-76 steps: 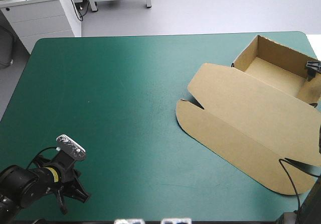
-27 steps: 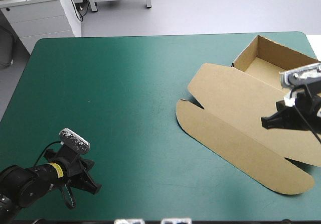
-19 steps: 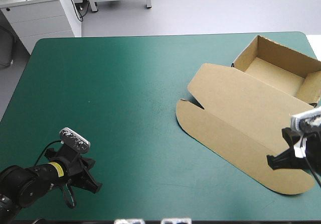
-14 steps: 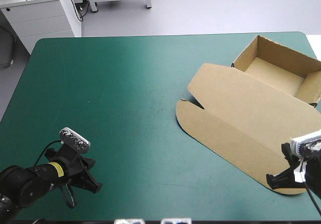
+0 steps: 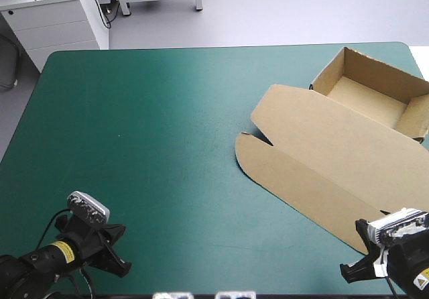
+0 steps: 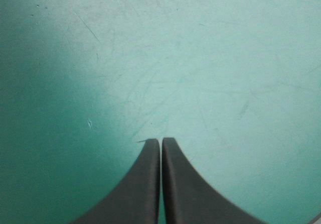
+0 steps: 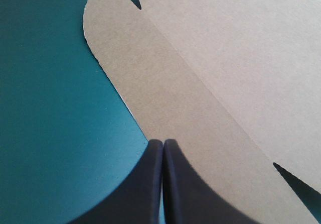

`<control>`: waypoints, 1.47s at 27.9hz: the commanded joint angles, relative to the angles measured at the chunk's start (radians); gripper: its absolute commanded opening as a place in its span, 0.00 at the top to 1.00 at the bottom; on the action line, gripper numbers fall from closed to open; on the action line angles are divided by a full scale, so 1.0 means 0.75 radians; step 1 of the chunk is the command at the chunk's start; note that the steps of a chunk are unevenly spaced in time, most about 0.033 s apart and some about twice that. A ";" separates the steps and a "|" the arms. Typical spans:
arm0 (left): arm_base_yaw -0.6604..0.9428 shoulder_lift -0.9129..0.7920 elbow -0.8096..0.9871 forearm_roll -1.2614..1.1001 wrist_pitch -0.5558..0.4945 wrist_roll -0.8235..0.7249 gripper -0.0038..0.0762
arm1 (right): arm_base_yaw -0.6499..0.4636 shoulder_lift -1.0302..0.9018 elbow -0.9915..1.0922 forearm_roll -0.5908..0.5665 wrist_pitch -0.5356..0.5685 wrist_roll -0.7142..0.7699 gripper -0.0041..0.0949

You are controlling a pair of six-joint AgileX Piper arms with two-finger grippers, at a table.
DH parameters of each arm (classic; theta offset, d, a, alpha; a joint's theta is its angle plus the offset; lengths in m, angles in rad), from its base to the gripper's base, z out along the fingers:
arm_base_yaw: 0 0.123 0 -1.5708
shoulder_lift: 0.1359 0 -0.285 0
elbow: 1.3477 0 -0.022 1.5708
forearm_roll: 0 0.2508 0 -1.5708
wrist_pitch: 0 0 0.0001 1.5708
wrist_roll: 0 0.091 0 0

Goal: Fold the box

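The brown box lies at the table's right side. Its tray stands open with walls raised at the far right, and the lid with its rounded front flap lies flat toward the middle. My right gripper is shut and holds nothing, at the near right just off the flap's near end. In the right wrist view its black fingertips meet over the curved edge of the flap. My left gripper is shut at the near left, far from the box, with only teal-green cover ahead of it.
The teal-green cover spreads bare between the left gripper and the box. The tray's far corner lies close to the table's far right edge.
My right gripper has drawn back from over the tray, across the lid, to the near right edge. My left arm has shifted a little at the near left. The box has not moved.
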 commanded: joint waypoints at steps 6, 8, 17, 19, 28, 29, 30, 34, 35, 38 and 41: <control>-0.011 -0.053 0.005 -0.003 -0.057 -0.008 0.96 | 0.000 -0.039 0.122 0.034 -0.170 -0.046 0.98; -0.011 -0.053 0.005 -0.003 -0.057 -0.008 0.96 | 0.000 -0.039 0.148 0.034 -0.176 -0.046 0.98; -0.011 -0.053 0.006 -0.003 -0.039 -0.008 0.96 | 0.000 -0.039 0.211 0.034 -0.182 -0.046 0.98; -0.011 -0.053 0.006 -0.003 -0.039 -0.008 0.96 | 0.000 -0.039 0.211 0.034 -0.182 -0.043 0.98; -0.011 -0.053 0.008 -0.003 -0.039 -0.008 0.96 | 0.000 -0.039 0.211 0.034 -0.179 -0.043 0.98; -0.011 -0.053 0.008 -0.003 -0.039 -0.008 0.96 | 0.000 -0.039 0.211 0.034 -0.179 -0.043 0.98; -0.011 -0.053 0.008 -0.003 -0.039 -0.008 0.96 | 0.000 -0.039 0.211 0.034 -0.179 -0.043 0.98; -0.011 -0.053 0.008 -0.003 -0.039 -0.008 0.96 | 0.007 -0.039 0.211 0.034 -0.179 -0.041 0.98; -0.011 -0.053 0.008 -0.003 -0.039 -0.008 0.96 | 0.007 -0.039 0.211 0.034 -0.179 -0.041 0.98; -0.011 -0.053 0.008 -0.003 -0.039 -0.008 0.96 | 0.007 -0.039 0.211 0.034 -0.179 -0.041 0.98; -0.011 -0.053 0.008 -0.003 -0.039 -0.008 0.96 | 0.007 -0.039 0.211 0.034 -0.179 -0.041 0.98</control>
